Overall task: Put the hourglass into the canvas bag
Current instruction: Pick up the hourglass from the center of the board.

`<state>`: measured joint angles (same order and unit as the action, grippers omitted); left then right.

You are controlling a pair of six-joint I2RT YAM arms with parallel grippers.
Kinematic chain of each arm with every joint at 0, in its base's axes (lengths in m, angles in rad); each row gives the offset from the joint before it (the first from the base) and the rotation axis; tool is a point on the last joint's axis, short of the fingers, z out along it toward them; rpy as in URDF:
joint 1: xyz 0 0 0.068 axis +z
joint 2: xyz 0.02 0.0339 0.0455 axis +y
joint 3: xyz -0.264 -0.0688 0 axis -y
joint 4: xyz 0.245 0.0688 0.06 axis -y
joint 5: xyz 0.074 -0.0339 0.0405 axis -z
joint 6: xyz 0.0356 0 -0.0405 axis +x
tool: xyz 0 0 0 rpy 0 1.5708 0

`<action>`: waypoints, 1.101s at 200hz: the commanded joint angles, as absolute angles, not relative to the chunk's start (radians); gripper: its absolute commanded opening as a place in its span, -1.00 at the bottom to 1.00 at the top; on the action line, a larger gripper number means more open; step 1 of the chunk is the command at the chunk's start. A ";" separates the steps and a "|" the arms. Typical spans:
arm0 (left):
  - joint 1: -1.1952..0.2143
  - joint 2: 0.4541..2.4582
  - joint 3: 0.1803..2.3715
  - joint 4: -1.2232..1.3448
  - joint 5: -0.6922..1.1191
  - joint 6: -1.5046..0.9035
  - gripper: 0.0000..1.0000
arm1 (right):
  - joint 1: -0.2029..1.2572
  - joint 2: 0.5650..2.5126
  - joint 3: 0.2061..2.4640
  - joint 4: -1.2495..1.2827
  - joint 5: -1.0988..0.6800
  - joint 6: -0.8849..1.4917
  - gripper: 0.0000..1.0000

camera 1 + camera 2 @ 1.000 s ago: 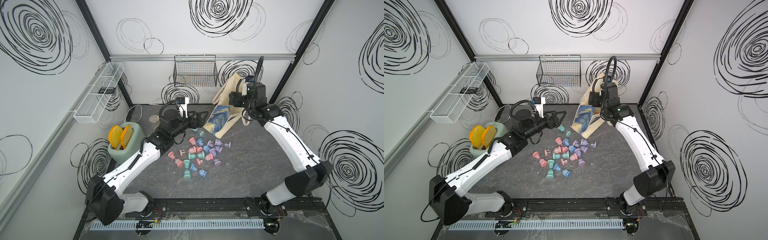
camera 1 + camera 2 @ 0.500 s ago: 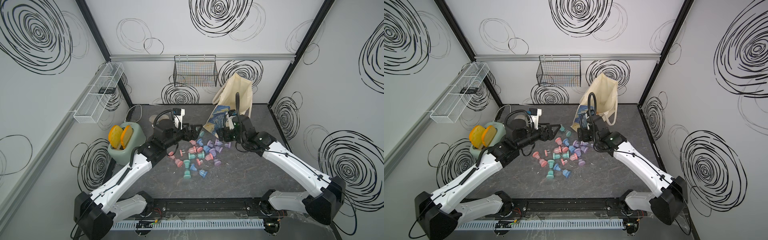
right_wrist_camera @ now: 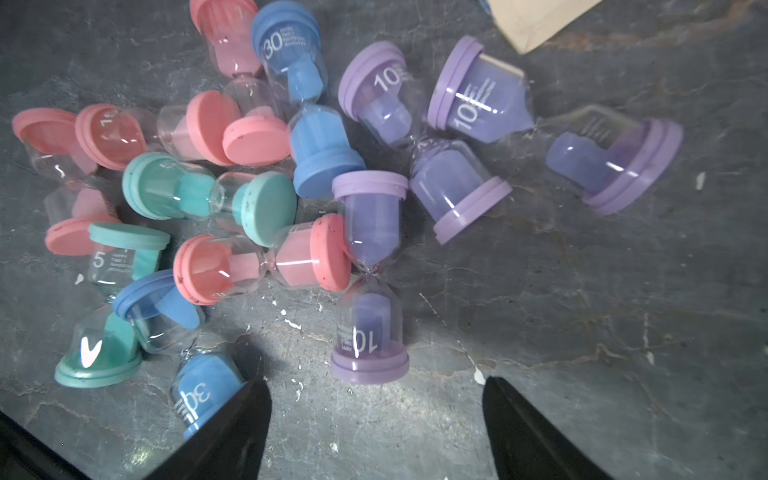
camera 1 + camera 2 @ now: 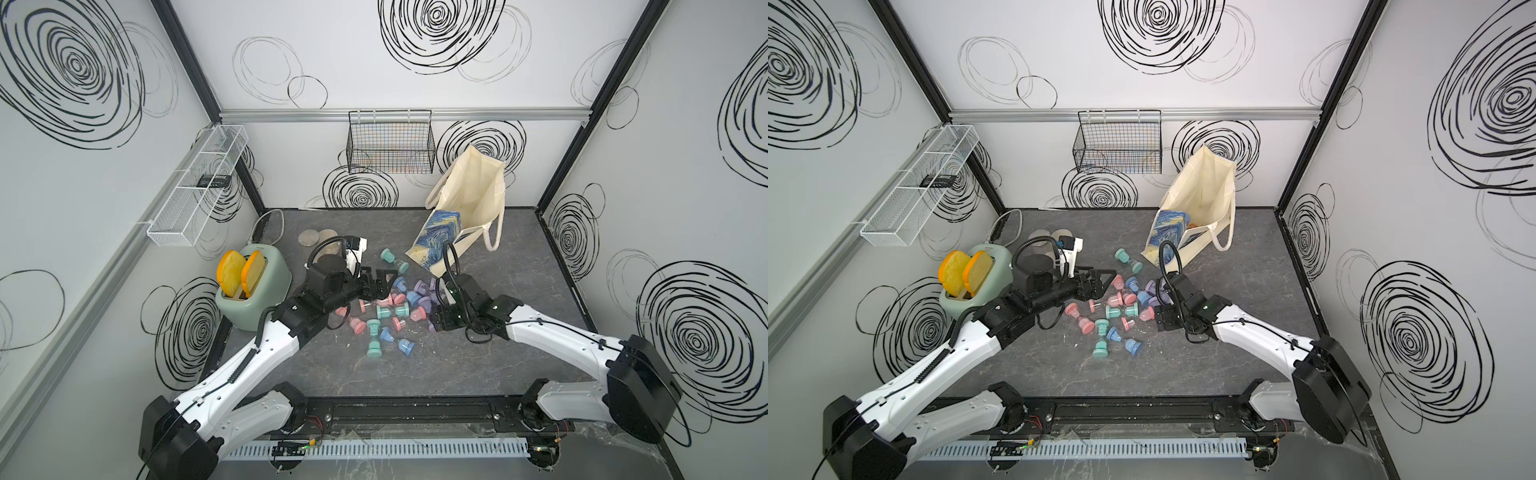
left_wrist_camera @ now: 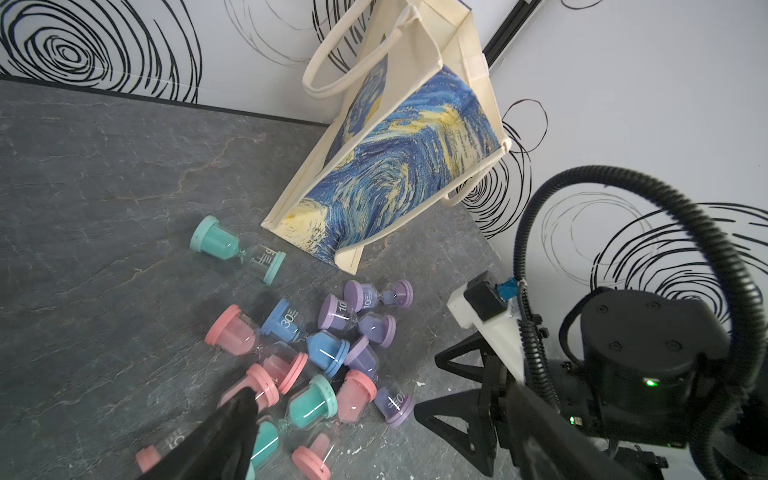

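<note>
While the right gripper (image 3: 374, 384) hovers, fingers (image 3: 523, 432) spread wide and empty, the approach appears in hand; next it should straddle the purple hourglass (image 3: 368, 324) and close.

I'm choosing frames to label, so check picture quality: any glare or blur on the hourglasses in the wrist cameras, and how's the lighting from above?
Right wrist view: white glare streaks on the nearest purple hourglass; the outlying purple hourglass looks smeared. Left wrist view: the lone teal hourglass is crisp. In both top views: even light, soft shadows.
</note>
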<state>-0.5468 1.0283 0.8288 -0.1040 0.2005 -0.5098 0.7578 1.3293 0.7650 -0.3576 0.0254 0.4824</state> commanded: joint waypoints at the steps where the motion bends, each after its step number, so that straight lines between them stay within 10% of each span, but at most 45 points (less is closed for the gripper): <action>1: -0.548 1.004 0.808 -0.060 0.190 -0.518 0.92 | 0.770 1.390 0.752 -0.293 -0.010 0.504 0.65; 220: -0.545 1.008 0.778 -0.016 0.185 -0.546 0.92 | 0.828 1.600 0.729 -0.166 0.121 0.500 0.10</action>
